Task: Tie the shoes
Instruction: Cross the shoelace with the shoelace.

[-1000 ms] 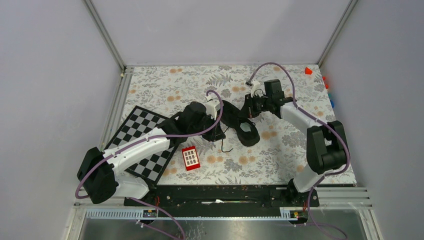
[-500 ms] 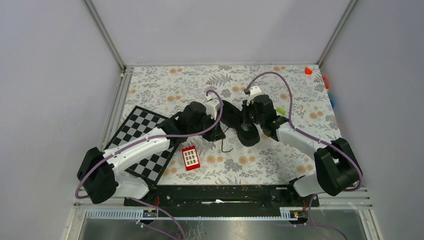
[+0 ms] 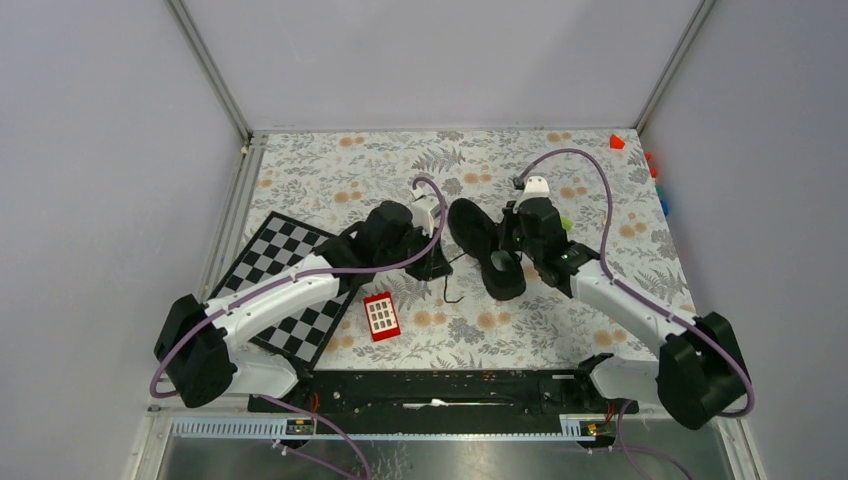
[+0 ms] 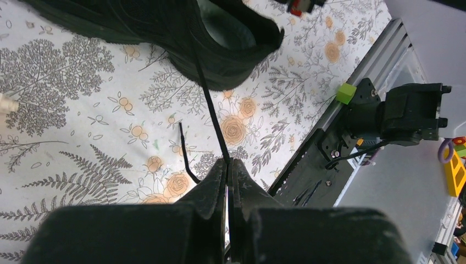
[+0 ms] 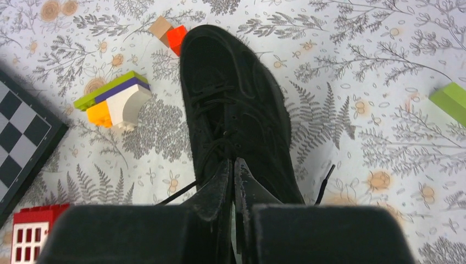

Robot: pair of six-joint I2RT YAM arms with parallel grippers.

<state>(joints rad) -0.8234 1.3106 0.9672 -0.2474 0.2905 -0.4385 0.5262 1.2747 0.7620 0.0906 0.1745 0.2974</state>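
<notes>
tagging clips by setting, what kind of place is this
Likely a robot lab test cell: a floral-covered table enclosed by plain grey panels on aluminium framing, with a chessboard as a prop.

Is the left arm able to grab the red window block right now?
Probably not yet. The red block lies close beside the left arm with nothing between, but its fingers are pinched shut on the shoe's lace.

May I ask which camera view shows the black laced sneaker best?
Right wrist: the black laced sneaker lies in the middle of it, toe and laces clear. Top view shows it small, partly covered; left wrist, only its heel end.
</notes>
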